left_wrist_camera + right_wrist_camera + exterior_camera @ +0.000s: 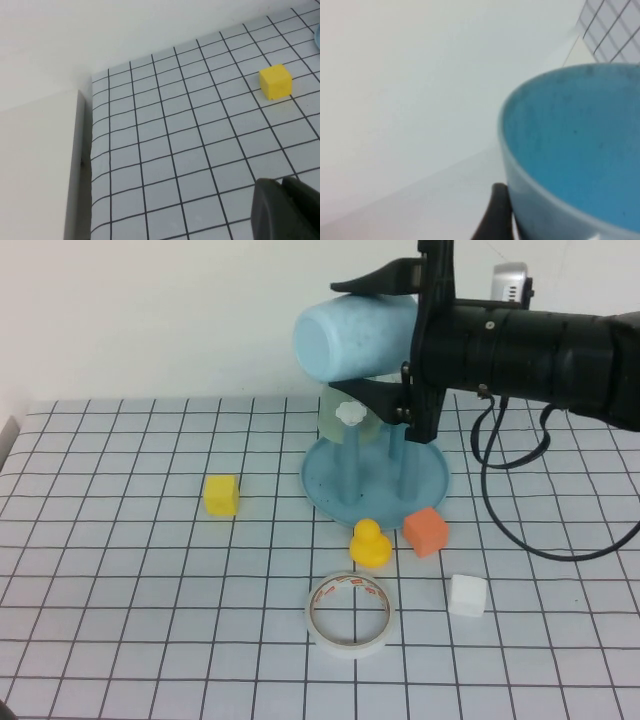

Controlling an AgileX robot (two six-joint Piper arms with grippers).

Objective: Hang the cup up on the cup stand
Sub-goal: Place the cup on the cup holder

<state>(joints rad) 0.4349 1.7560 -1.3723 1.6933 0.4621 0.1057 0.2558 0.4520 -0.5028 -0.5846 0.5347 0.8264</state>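
The light blue cup (355, 337) lies on its side in the air, bottom pointing left, held between the two black fingers of my right gripper (346, 337). It hangs just above the cup stand (330, 485), whose blue dish base carries upright pegs, one with a white flower cap (350, 413). In the right wrist view the cup's blue inside (570, 150) fills the lower right of the frame, with one finger (495, 215) against its wall. My left gripper (282, 182) is shut and holds nothing, well above the left of the gridded table.
A pale green cup (335, 418) sits on the stand at the back. In front of the stand are a yellow duck (369, 543), an orange cube (426, 531), a white cube (467, 595) and a tape roll (349, 614). A yellow cube (221, 494) lies to the left.
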